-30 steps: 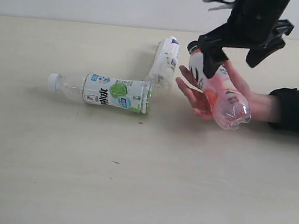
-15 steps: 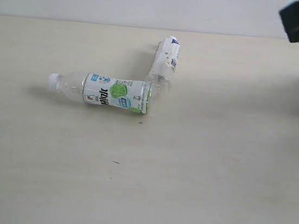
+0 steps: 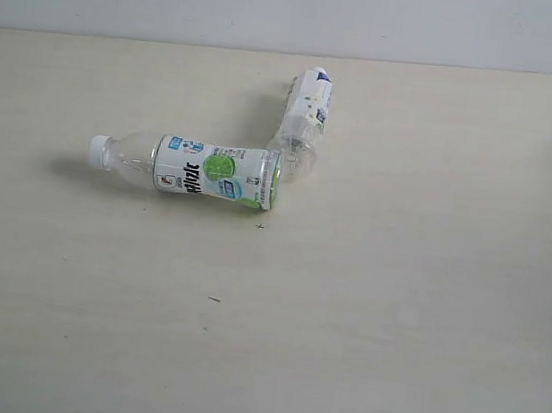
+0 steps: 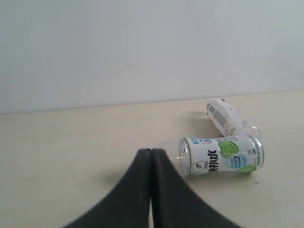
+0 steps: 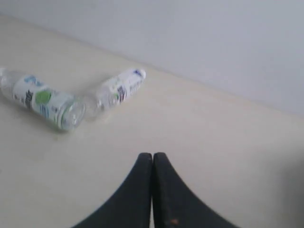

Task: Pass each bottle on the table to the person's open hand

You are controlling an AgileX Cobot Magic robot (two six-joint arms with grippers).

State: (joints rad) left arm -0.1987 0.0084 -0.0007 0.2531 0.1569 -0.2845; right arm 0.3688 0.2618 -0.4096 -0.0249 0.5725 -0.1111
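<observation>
Two clear plastic bottles lie on their sides on the pale counter. The lime-label bottle points its white cap toward the left of the exterior view, and the white-label bottle extends from just beside the first bottle's base toward the white wall, forming an angle. The left claw and the right claw each have their black fingers pressed fully together with nothing held, and both are positioned above the counter, apart from the bottles.
</observation>
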